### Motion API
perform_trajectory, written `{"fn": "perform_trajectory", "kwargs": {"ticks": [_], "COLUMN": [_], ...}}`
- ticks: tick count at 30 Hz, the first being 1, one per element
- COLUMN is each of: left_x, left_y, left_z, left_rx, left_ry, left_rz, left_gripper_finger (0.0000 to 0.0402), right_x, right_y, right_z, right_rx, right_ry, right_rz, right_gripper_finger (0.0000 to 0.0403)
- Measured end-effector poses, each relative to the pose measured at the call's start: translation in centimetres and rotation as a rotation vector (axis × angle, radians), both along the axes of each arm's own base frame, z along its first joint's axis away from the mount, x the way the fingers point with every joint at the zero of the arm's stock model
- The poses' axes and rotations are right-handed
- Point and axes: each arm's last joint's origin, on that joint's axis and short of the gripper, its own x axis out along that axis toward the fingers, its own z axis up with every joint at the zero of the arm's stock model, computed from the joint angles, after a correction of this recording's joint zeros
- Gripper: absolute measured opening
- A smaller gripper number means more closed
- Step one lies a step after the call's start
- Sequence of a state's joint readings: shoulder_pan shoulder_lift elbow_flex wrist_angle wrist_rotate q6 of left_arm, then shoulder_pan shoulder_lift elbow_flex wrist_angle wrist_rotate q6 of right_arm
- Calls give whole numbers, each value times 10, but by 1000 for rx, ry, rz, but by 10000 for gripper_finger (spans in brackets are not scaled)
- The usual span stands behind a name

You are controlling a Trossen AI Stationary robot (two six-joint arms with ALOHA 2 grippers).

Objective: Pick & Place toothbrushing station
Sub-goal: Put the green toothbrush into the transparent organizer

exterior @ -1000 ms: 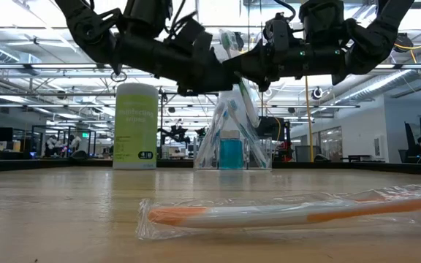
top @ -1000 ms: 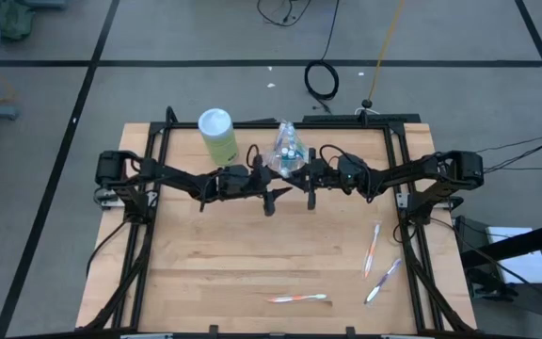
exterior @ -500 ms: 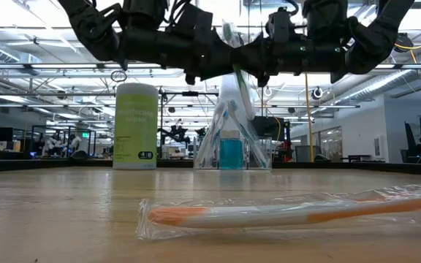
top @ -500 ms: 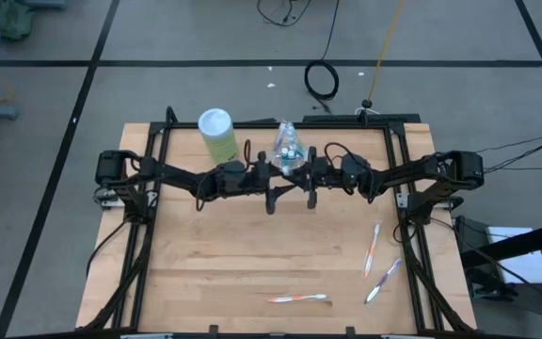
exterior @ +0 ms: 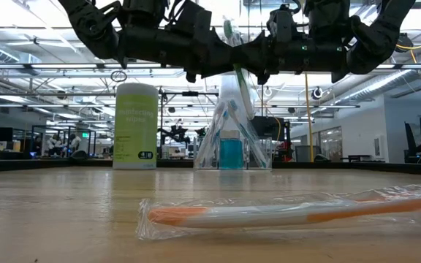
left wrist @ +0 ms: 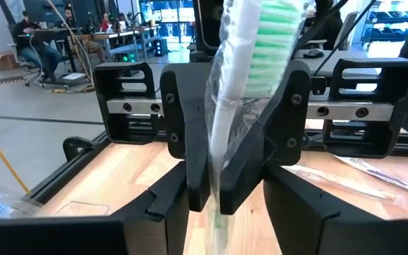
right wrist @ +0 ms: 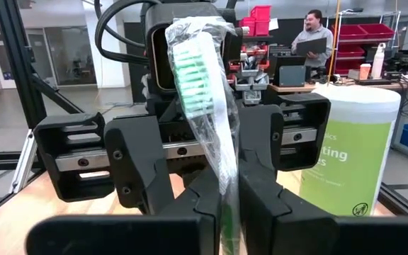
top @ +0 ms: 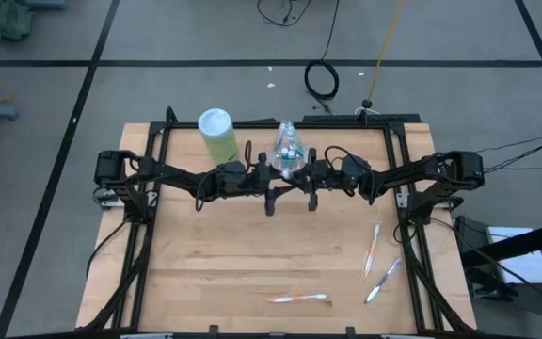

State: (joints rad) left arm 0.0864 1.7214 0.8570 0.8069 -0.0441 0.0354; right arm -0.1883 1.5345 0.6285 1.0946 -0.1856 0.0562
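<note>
A green-bristled toothbrush (right wrist: 202,78) in a clear wrapper stands head up between my two grippers, high over the table's middle. It also shows in the low view (exterior: 236,69). My right gripper (right wrist: 229,212) is shut on it. My left gripper (left wrist: 222,209) faces the right one, nose to nose (top: 283,185). It is open, and its fingers (right wrist: 142,166) stand on either side of the wrapped brush. The clear bag (top: 287,148) with several toothbrushes and blue tubes stands on its base behind them. My right gripper pinches the wrapped toothbrush's handle (right wrist: 228,185), below the head, between its two fingers. The fingers come level from the table's right side and lie across the brush. The brush is lifted clear, nearly upright, head up, with its lower end (exterior: 249,102) hanging below the fingers.
A green and white canister (top: 217,135) stands at the far left of the bag. Wrapped toothbrushes lie on the near part of the table: an orange one (top: 297,298) at the front and two (top: 374,247) (top: 382,280) at the right.
My left gripper has closed a little, its fingers still open around the held toothbrush. The brush has stayed upright in the right gripper.
</note>
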Motion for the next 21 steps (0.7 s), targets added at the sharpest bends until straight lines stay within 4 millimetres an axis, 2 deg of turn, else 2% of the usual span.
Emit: {"fn": "perform_trajectory", "kwargs": {"ticks": [5,13,16,21], "left_x": [0,0,0,1], "left_y": [-2,-3,-3,-4], "left_z": [-1,-2,-3,-4], "left_rx": [22,27,11,15], "left_ry": [13,29,41,47], "left_rz": [-4,-4,-17,-54], "left_gripper_finger": [170,148,162,207], "right_x": [0,0,0,0], "right_y": [0,0,0,0], "right_z": [0,0,0,2], "right_rx": [-1,-2,-2,-4], "right_ry": [0,0,0,-19], "right_rz": [-2,-1,-2,-8], "right_gripper_finger": [31,31,31,32]}}
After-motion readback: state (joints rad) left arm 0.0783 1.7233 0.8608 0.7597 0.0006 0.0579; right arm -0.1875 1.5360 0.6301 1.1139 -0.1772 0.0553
